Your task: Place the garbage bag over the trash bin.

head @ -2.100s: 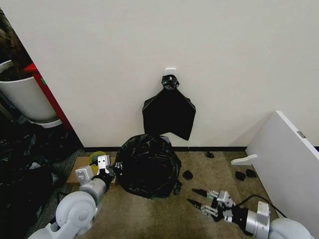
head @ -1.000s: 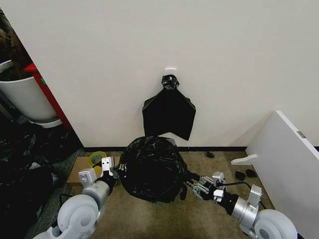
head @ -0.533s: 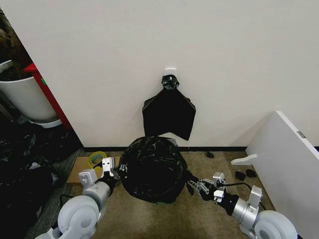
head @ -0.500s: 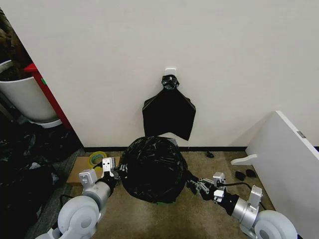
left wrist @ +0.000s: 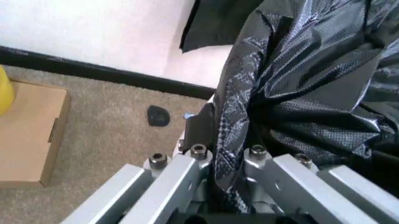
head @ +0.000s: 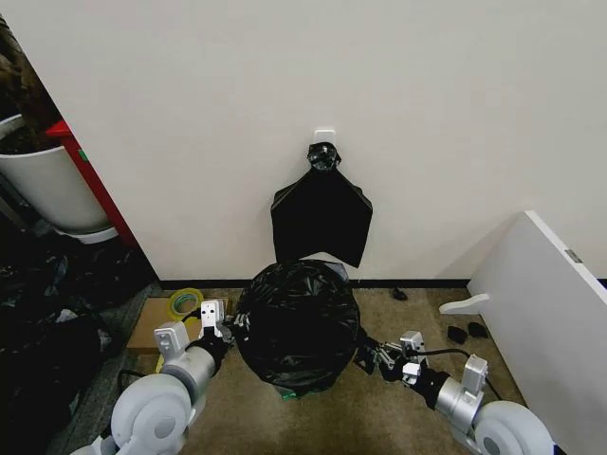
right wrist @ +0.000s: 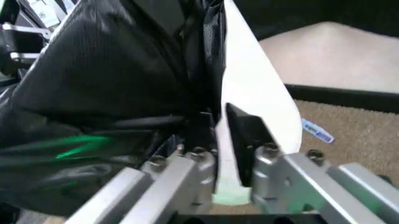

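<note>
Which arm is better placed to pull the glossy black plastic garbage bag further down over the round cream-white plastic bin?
Probably left. The left gripper has its jaws shut on a fold of the garbage bag beside the bin, ready to pull. The right gripper sits by bare bin wall opposite.

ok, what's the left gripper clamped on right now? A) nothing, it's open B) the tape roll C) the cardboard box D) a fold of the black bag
D: in the left wrist view the left gripper has its fingers closed on a fold of the garbage bag, which drapes over the trash bin.
</note>
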